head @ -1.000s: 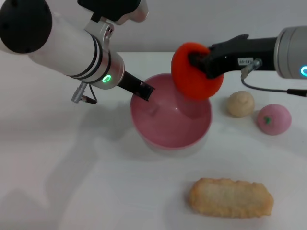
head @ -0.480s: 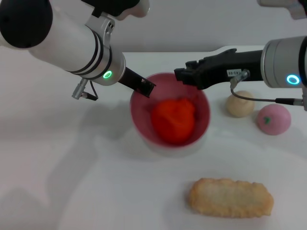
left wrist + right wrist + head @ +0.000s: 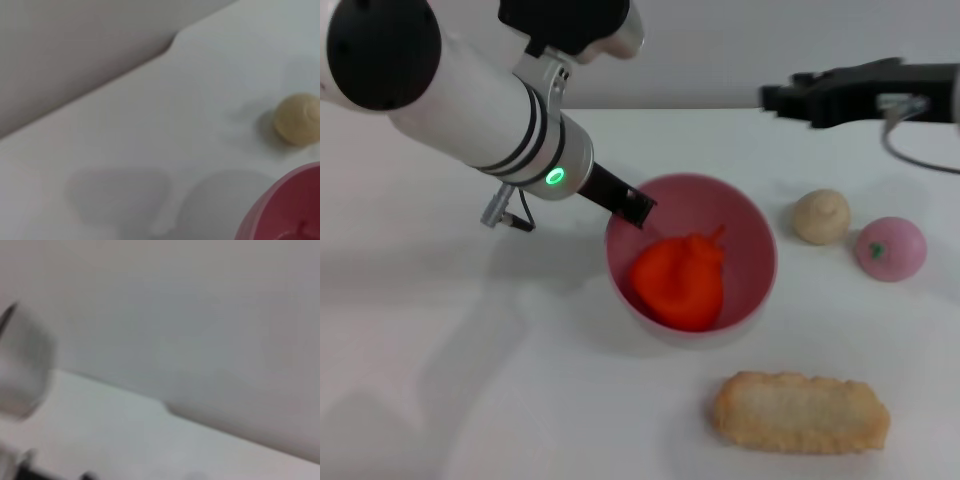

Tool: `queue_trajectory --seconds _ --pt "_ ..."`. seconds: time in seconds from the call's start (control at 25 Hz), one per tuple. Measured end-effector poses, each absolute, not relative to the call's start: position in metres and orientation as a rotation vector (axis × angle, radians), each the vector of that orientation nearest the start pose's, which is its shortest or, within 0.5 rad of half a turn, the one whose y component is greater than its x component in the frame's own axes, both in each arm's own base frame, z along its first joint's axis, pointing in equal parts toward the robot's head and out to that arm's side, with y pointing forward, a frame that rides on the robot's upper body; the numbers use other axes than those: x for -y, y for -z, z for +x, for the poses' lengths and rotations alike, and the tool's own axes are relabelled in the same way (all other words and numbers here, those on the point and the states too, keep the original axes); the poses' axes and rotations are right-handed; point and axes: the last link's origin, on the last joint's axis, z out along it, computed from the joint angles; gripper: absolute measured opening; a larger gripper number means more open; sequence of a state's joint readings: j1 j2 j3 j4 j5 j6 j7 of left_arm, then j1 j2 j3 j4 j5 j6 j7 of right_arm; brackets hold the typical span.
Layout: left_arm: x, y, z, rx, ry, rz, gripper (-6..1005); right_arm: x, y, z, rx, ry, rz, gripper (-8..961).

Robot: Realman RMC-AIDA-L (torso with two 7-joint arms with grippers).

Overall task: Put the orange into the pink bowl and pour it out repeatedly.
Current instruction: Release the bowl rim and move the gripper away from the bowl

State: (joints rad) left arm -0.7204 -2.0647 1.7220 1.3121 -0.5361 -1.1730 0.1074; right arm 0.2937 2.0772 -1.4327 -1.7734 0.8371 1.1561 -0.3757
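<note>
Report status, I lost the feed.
Left gripper clamped on pink bowl rim. Right gripper raised, away. Orange in bowl. Nothing obstructing.

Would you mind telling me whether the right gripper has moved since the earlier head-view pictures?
Yes. The right gripper has drawn back from over the pink bowl, rightward and toward the table's far edge, now beyond the beige ball.

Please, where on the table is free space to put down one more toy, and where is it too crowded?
Free: the wide bare table left of the pink bowl and of the breaded piece, though the left arm hangs over its far part. Crowded: the right side, where the beige ball and pink ball sit close together beside the bowl.
</note>
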Motion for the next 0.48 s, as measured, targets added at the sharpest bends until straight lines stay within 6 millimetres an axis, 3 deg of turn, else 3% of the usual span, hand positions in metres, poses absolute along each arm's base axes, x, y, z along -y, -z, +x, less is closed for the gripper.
queue_trajectory --seconds 0.16,0.48 --pt "-0.378 0.066 -0.12 0.959 -0.267 -2.444 44 -0.346 -0.062 0.152 -0.991 -0.354 -2.244 386" --pt "-0.377 0.073 -0.13 0.991 -0.304 -2.443 44 -0.346 -0.059 0.161 -1.025 -0.335 -2.241 392"
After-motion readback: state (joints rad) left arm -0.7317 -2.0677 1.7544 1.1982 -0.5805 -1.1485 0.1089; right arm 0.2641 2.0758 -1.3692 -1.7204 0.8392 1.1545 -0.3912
